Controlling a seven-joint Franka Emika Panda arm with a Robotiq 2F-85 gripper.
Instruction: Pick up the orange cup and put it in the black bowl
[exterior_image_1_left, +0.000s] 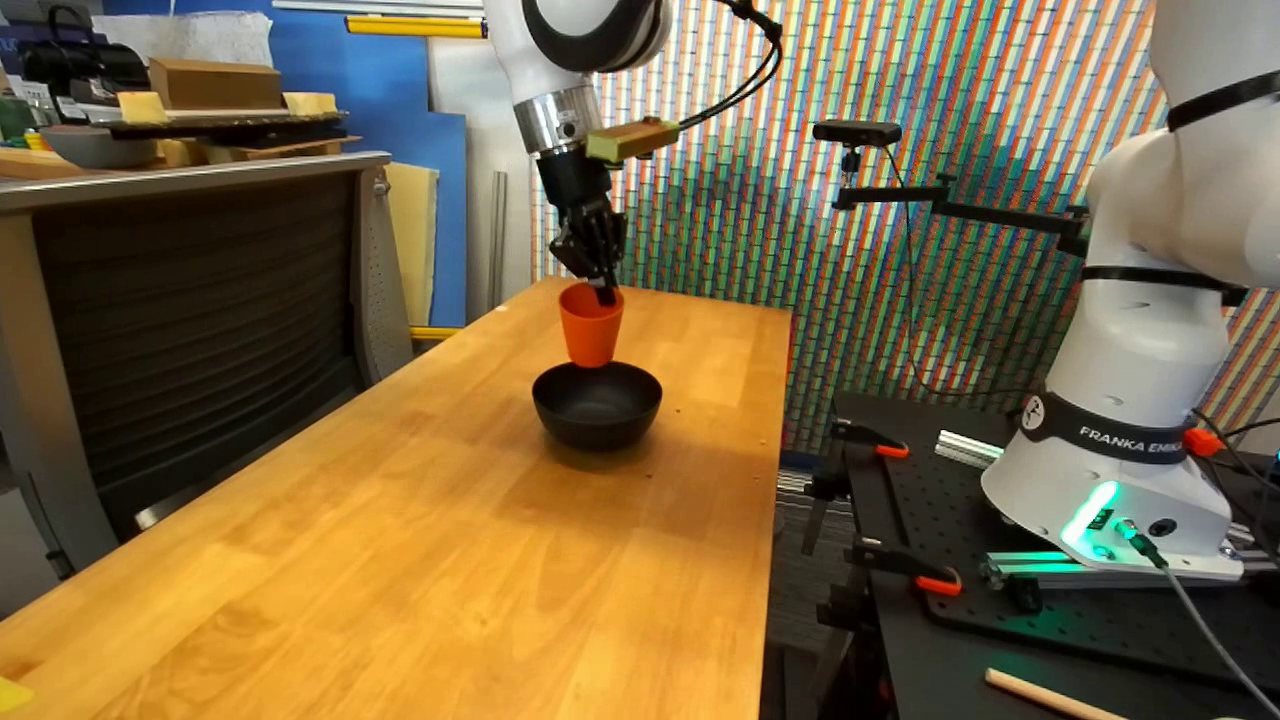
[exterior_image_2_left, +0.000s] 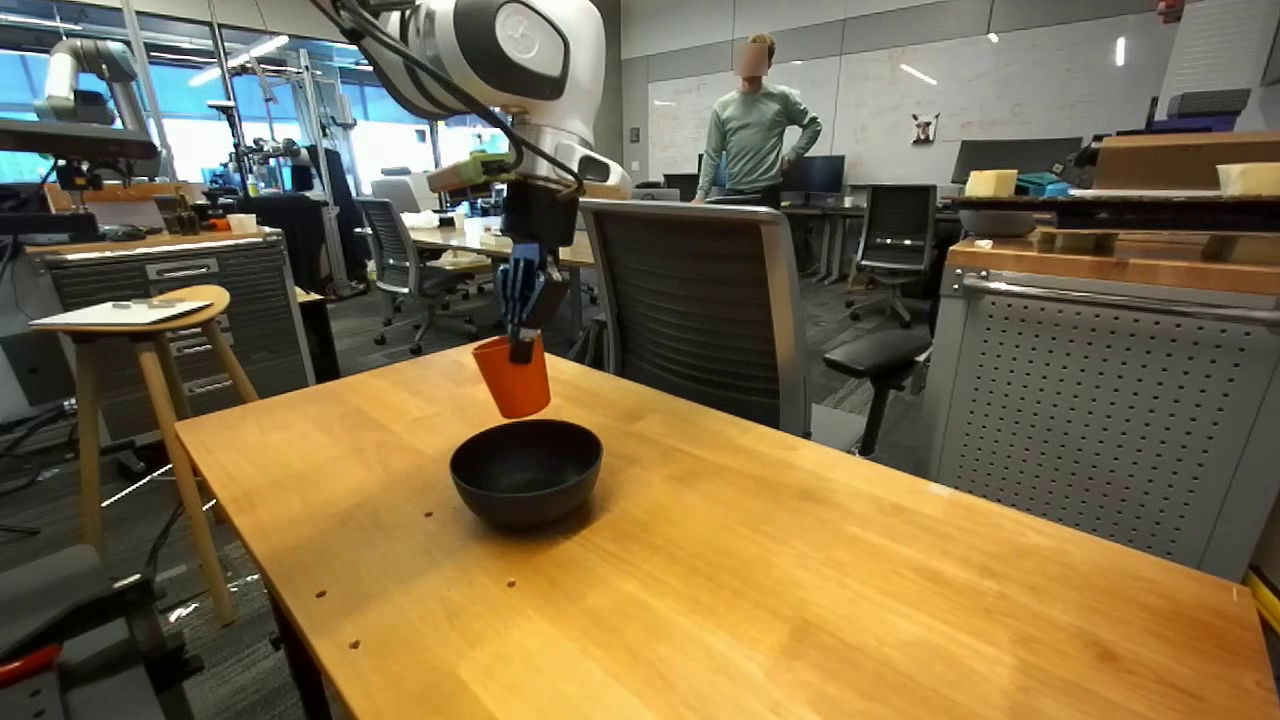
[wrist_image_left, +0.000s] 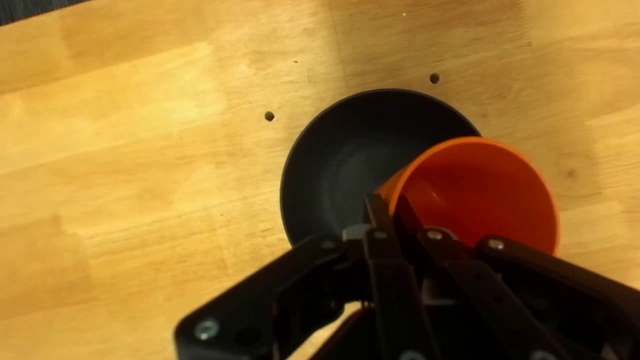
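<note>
Gripper (wrist_image_left: 389, 206), jaws nearly together, pinching rim of tilted orange cup (exterior_image_2_left: 513, 385), raised near black bowl (exterior_image_2_left: 525, 500).
In an exterior view: bowl sits on wooden table (exterior_image_2_left: 850, 600); cup over bowl or just past its rim, can't tell which; gripper hides part of both in wrist view. Stool (exterior_image_2_left: 213, 299) to the left, chair (exterior_image_2_left: 690, 320) just beyond table's far edge, perforated cabinet (exterior_image_2_left: 1110, 420) to the right, person (exterior_image_2_left: 757, 145) standing farther back, whiteboard (exterior_image_2_left: 960, 75) behind.

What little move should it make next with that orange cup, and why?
Probably lower the claw a little: it pinches the tilted orange cup by its rim, and in both exterior views the cup lines up above the black bowl but isn't inside yet.
</note>
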